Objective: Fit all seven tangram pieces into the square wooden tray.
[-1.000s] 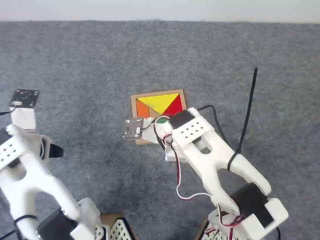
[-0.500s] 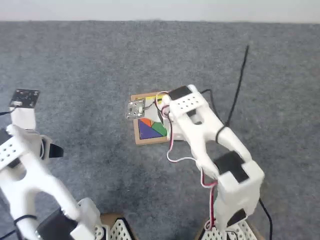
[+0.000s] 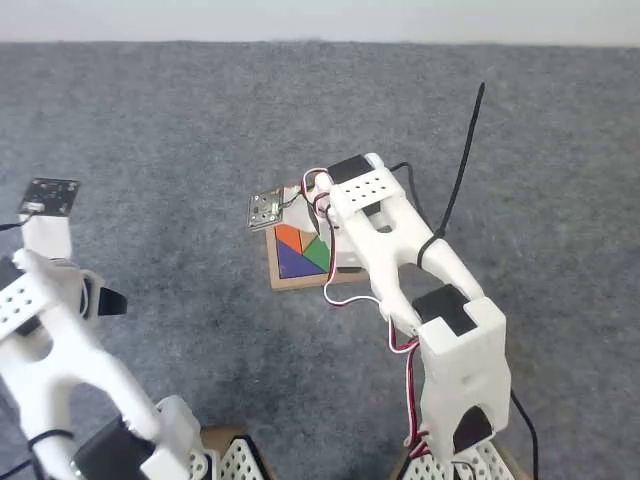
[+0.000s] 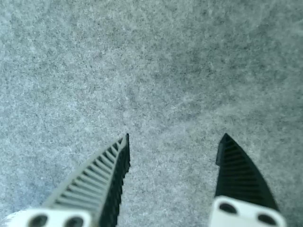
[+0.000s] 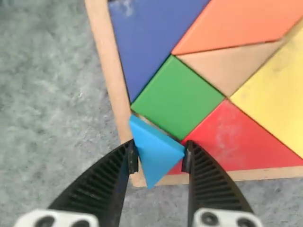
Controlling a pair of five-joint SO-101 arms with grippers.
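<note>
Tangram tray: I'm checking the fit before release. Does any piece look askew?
Yes. The blue triangle in the right gripper sits tilted, overlapping the tray rim beside the green square, not flat in its gap.

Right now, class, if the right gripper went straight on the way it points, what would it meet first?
Probably the wooden tray's rim beside the green square; the blue triangle held in the right gripper would touch first. Depth is unclear.

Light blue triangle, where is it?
Right wrist view: the light blue triangle sits in the right claw at the tray's edge, beside the green square and red piece.
</note>
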